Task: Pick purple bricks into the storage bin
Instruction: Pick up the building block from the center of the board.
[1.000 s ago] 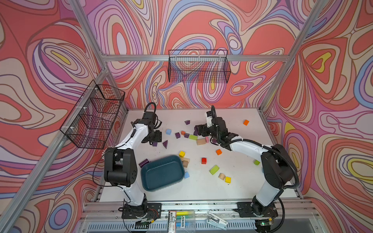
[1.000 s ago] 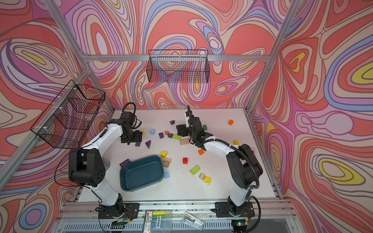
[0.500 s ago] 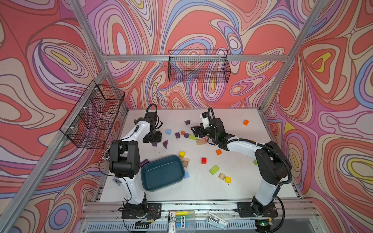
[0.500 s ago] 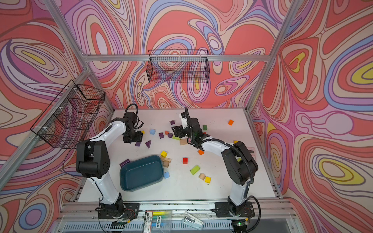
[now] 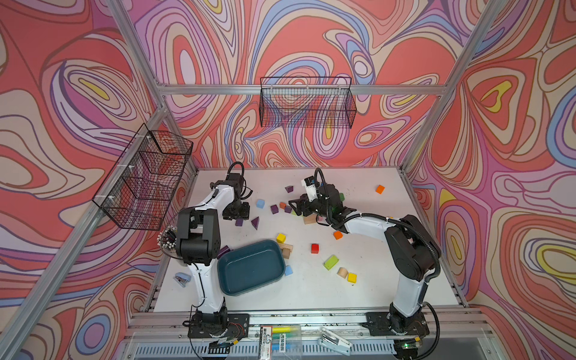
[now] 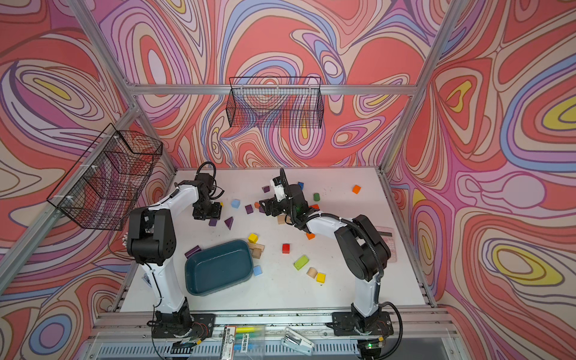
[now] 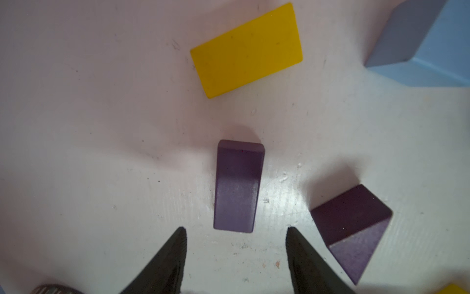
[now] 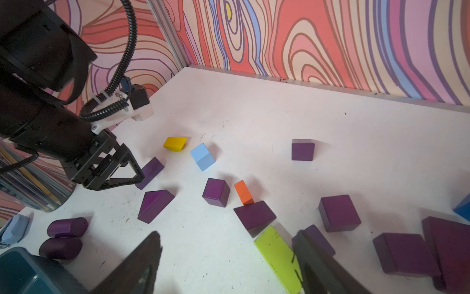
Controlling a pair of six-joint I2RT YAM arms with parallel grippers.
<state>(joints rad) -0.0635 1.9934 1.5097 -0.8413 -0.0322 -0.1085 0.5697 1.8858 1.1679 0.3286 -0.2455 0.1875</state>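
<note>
Twin top views high above, wrist views near table (image 7: 76,127)

Eleven purple blocks (image 8: 216,192) can be counted in the right wrist view; two of them are cylinders (image 8: 67,227), lying near the bin.
One bin (image 5: 251,268), near left.
Two light-blue blocks (image 5: 260,203).
One dark-blue block (image 6: 300,185), far side.
Four yellow blocks (image 5: 280,238), one of them far left.
At least three orange blocks (image 5: 379,189).
One red block (image 5: 314,248).
Four green blocks (image 5: 331,261): three lime, one dark.
Four bare-wood blocks (image 5: 342,272).
Two wire baskets (image 5: 307,103): one on the far wall, one on the left wall.
Two staplers (image 5: 181,278), both near.
One pink slab (image 6: 393,246), right.
</note>
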